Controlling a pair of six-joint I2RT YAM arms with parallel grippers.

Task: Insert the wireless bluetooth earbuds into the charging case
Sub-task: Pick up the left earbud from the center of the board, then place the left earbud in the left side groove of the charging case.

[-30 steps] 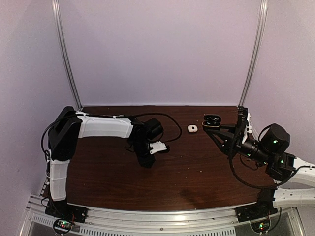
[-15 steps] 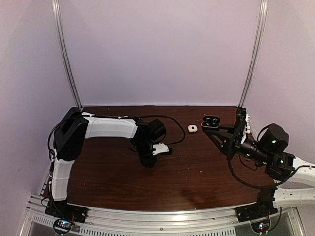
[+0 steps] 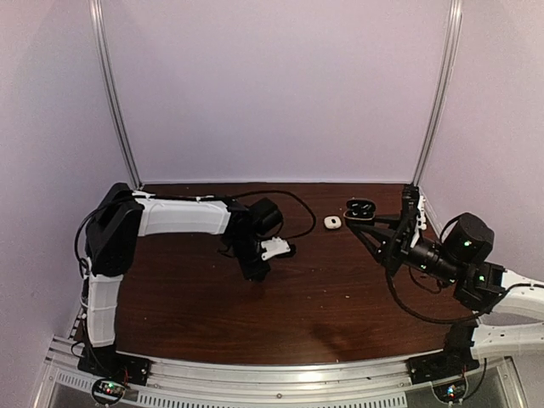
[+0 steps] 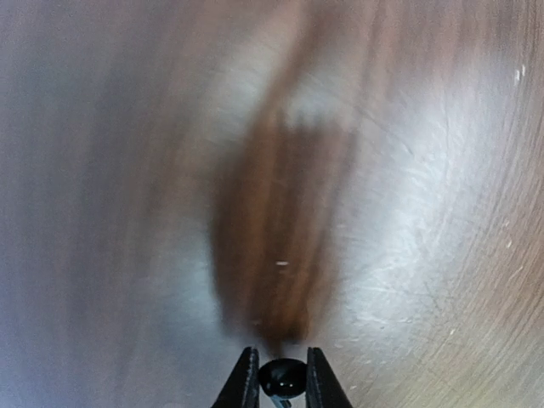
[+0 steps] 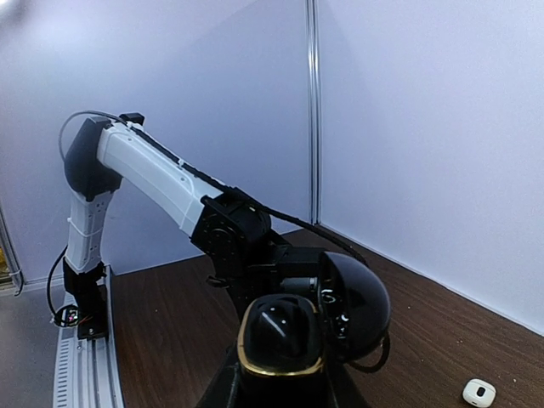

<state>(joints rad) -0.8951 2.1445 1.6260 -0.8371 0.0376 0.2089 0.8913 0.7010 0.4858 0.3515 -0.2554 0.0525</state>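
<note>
My left gripper (image 4: 282, 376) is shut on a small rounded black earbud (image 4: 283, 376), held just above the wooden table; in the top view it (image 3: 257, 270) points down at mid-table. My right gripper (image 3: 361, 212) is shut on an open black charging case (image 5: 289, 336) with a gold rim. The case (image 3: 360, 207) is held up in the air at the back right. The white earbuds and the other black one do not show.
A small white case-like object (image 3: 332, 222) lies on the table (image 3: 340, 297) near the back, between the arms; it also shows in the right wrist view (image 5: 479, 392). A black cable (image 3: 297, 212) loops behind the left wrist. Walls stand close on the back and sides.
The left gripper has shifted slightly back and closed on the earbud. The right gripper has barely moved.
</note>
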